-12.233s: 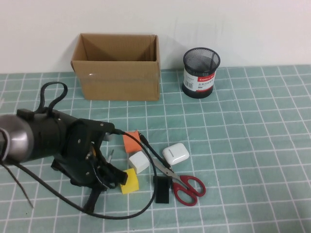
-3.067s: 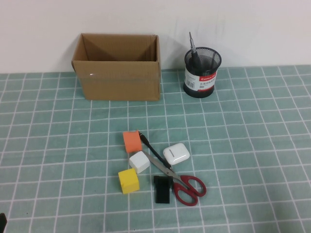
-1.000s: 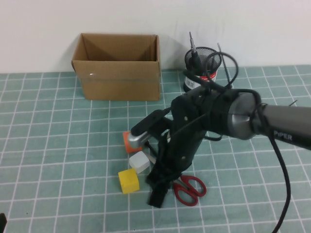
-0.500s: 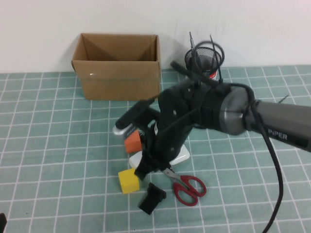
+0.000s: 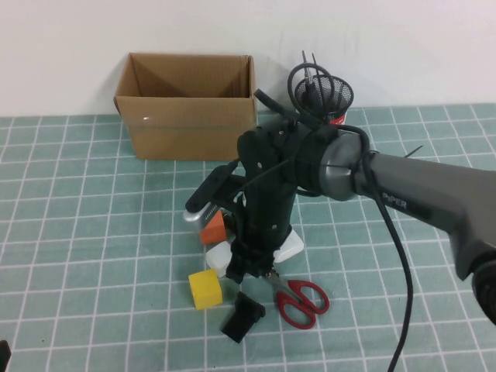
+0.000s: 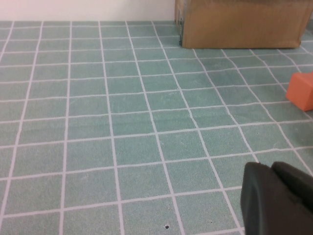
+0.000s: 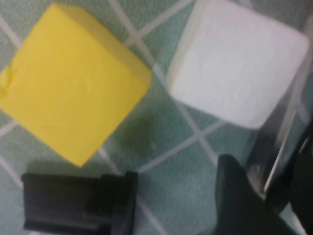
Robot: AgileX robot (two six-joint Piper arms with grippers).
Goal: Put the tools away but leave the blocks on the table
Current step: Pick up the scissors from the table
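Right tool (image 5: 249, 271) reaches steeply down beside white block (image 5: 220, 257).

The right gripper (image 5: 249, 267) hangs low over the scissors (image 5: 294, 297), just beside the white block (image 5: 219, 256) and to the right of the yellow block (image 5: 205, 289). The orange block (image 5: 213, 229) lies behind them.

A robotics lab test bench is showing here: a teal grid-marked tabletop (image 5: 93, 232) lying against a plain white wall (image 5: 403, 39), with a cardboard box (image 5: 186, 108) sitting at eleven o'clock.
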